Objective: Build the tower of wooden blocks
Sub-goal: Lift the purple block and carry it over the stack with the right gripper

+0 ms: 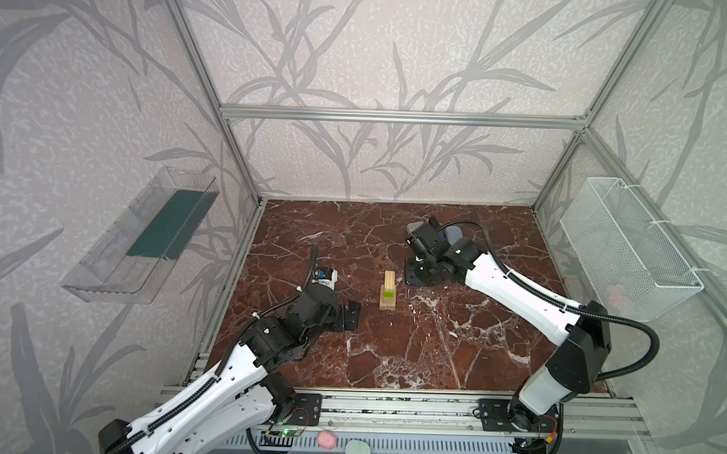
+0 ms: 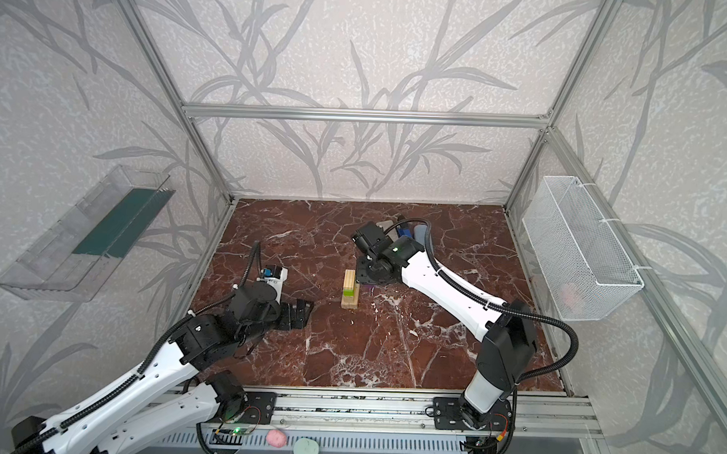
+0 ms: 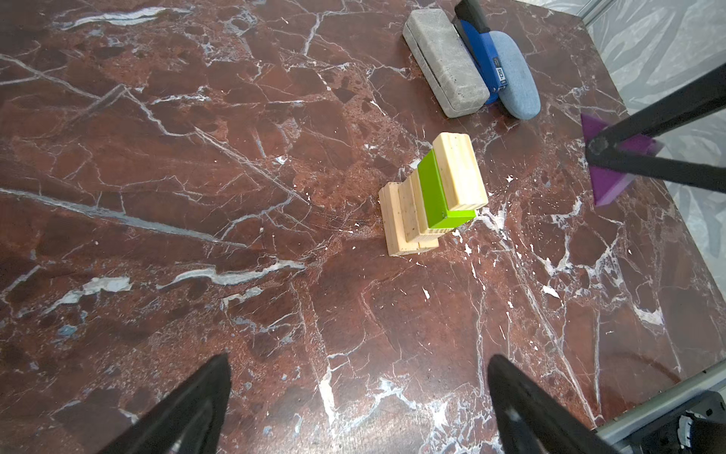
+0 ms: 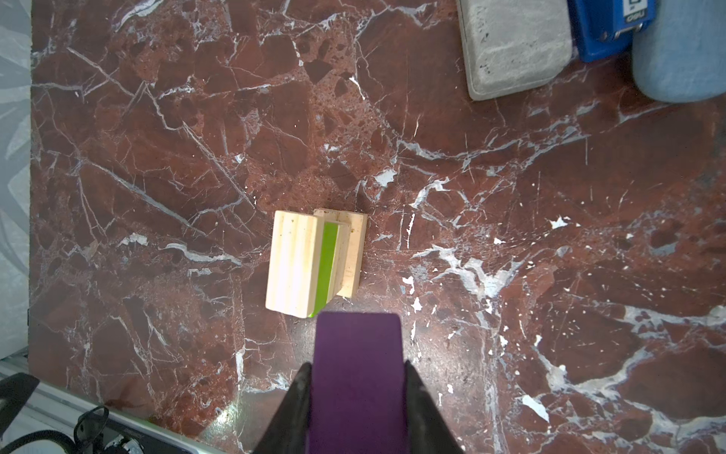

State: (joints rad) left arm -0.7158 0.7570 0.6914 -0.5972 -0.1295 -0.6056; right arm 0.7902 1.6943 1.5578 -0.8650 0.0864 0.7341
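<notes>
- In both top views the tower (image 1: 388, 290) (image 2: 350, 289) stands mid-worktop (image 1: 432, 355). The left gripper (image 1: 350, 315) is well to its left, the right gripper (image 1: 413, 275) just to its right.
- Left wrist view: the left jaws stand wide apart, holding nothing, with the tower beyond them.
- Right wrist view: the right jaws pinch the purple block (image 4: 357, 373) by its sides, just beside the tower's green block (image 4: 328, 267).

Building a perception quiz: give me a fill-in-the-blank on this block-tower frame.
1. The left gripper is ____ and empty, while the right gripper is shut on the purple block.
2. The tower holds ____ coloured block, the lime-green block.
3. The blue stapler lies ____ the grey case and the blue-grey oval case.
Missing words: open; one; between.
</notes>
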